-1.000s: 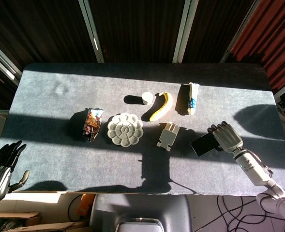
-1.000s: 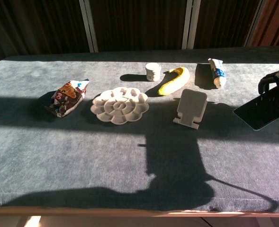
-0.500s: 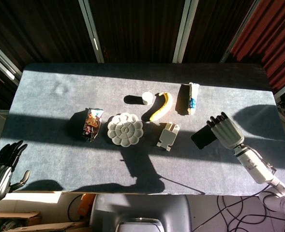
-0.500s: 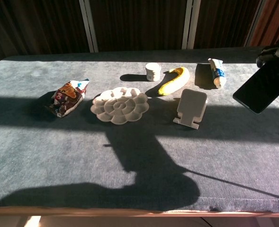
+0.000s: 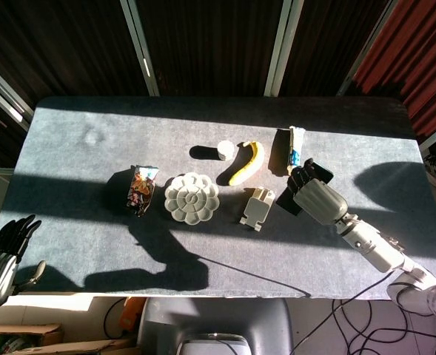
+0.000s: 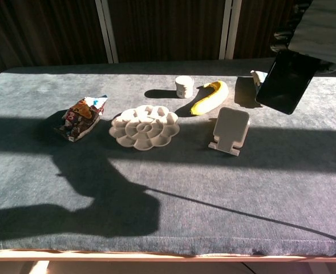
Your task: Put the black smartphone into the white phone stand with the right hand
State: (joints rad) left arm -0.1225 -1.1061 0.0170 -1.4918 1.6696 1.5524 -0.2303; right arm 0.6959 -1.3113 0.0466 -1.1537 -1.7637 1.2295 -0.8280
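One black smartphone [image 6: 286, 81] is being gripped by the right hand [image 5: 315, 197] and held tilted in the air, clear of the worktop [image 5: 92, 237]. One white phone stand [image 5: 257, 207] is standing just to the left of that hand. One banana [image 5: 248, 163], one small white cup [image 5: 225, 150], one white paint palette [image 5: 192, 197] and one snack packet [image 5: 140, 189] are lying further left. One tube [image 5: 296, 150] is lying beyond the hand; its writing is too small to be read. The left hand [image 5: 1, 255] is being held off the worktop's near corner, fingers apart and holding nothing.
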